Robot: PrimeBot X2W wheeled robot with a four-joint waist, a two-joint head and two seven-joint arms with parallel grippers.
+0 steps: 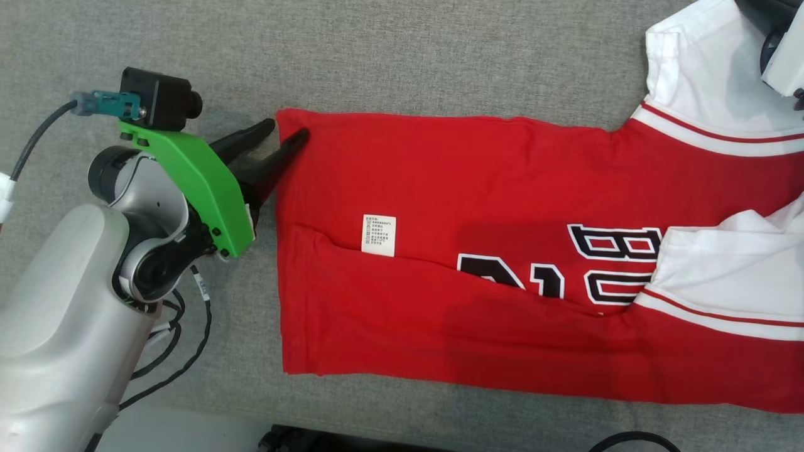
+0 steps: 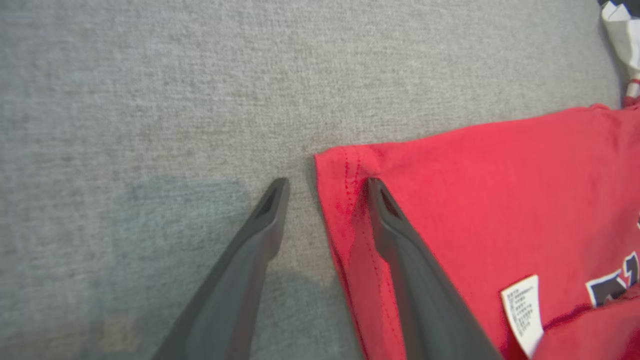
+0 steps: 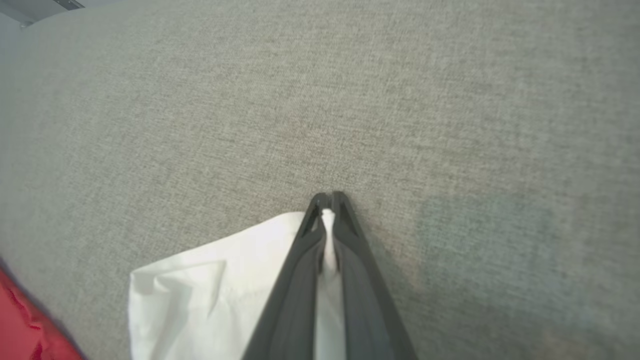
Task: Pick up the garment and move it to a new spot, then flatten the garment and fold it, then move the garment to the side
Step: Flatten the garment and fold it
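A red garment point(image 1: 440, 188) with white sleeves and black-and-white lettering lies spread across the grey surface, one long side folded over and a white care tag point(image 1: 379, 235) showing. My left gripper point(image 1: 287, 128) stands open at the garment's far left hem corner. One finger rests on the red cloth point(image 2: 500, 190) and the other on bare surface, so the corner lies between them point(image 2: 326, 182). My right gripper point(image 3: 327, 197) is shut on the white sleeve point(image 3: 200, 295), whose fabric is pinched between its fingers. That arm's pale housing point(image 1: 782, 56) sits at the top right.
The grey fabric-covered surface point(image 1: 440, 56) stretches beyond the garment on the far and left sides. Black cables point(image 1: 188, 351) hang beside my left arm. The table's front edge point(image 1: 207, 427) runs along the bottom, with a dark object point(image 1: 295, 439) just below it.
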